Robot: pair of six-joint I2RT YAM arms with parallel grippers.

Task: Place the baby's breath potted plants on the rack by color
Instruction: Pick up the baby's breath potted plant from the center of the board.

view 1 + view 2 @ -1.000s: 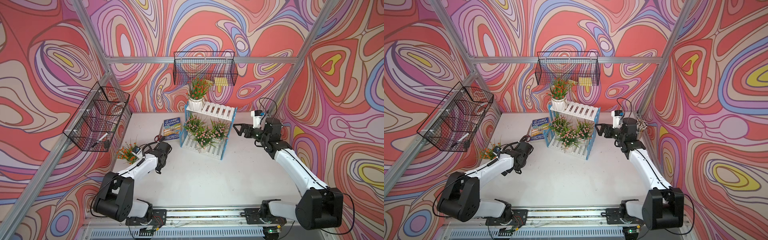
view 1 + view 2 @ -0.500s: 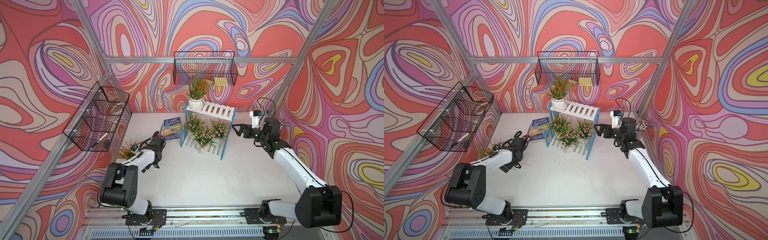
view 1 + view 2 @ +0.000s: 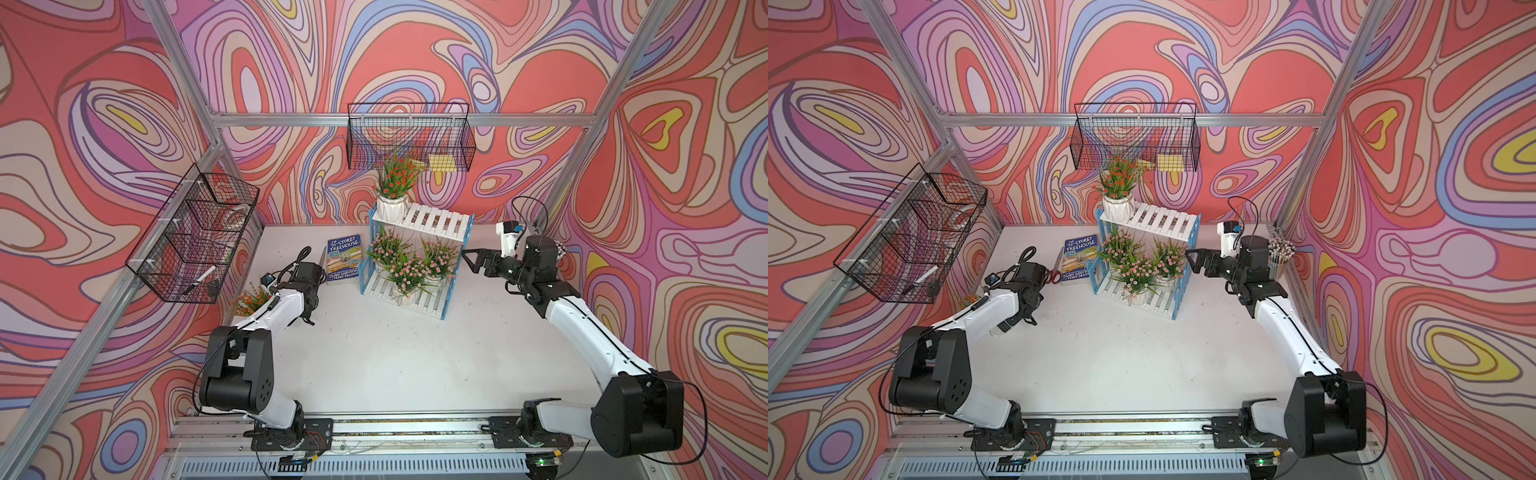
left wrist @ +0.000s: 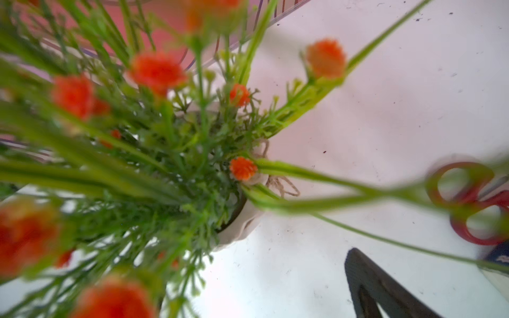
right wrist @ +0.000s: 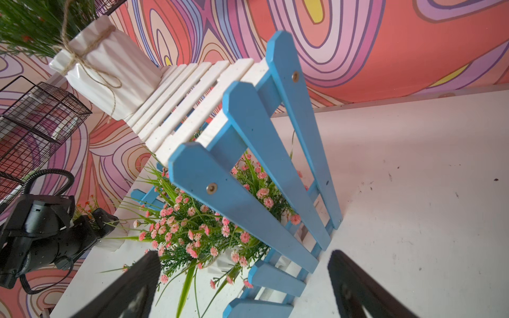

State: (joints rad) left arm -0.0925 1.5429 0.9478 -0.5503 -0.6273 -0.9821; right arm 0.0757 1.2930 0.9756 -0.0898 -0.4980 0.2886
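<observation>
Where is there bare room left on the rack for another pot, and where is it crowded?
Free: top shelf of the rack, from the orange-flowered plant to the blue side frame. Crowded: its lower shelf, filled by three pink-flowered plants. The table in front is bare.

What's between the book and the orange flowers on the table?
Red scissors lie there, right beside the book. The left wrist view shows them past the orange flowers; in both top views the left arm also reaches over that stretch.

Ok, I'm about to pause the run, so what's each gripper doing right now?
Left gripper: open, empty, over the orange-flowered plant.
Right gripper: open, empty, beside the rack.
</observation>
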